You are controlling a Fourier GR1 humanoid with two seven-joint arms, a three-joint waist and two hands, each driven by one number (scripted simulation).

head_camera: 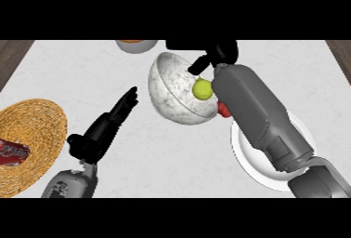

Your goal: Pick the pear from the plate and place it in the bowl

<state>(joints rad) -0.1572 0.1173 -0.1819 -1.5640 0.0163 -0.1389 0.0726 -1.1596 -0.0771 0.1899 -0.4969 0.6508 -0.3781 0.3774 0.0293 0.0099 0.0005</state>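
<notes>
The yellow-green pear point(202, 89) lies inside the marbled white bowl point(171, 90) at the counter's middle, against its right side. My right hand point(218, 50) hovers over the bowl's far rim, fingers spread and holding nothing; the pear sits beneath the wrist, apart from the fingers. The grey right forearm crosses the white plate point(255, 160) at the lower right and hides much of it. My left hand point(109, 122) rests open left of the bowl, fingers straight and pointing up-right.
A small red object point(224, 109) shows between the bowl and the plate, partly hidden by the forearm. A woven basket point(31, 125) at the left edge holds a red can point(12, 152). Another bowl point(137, 45) sits at the far edge.
</notes>
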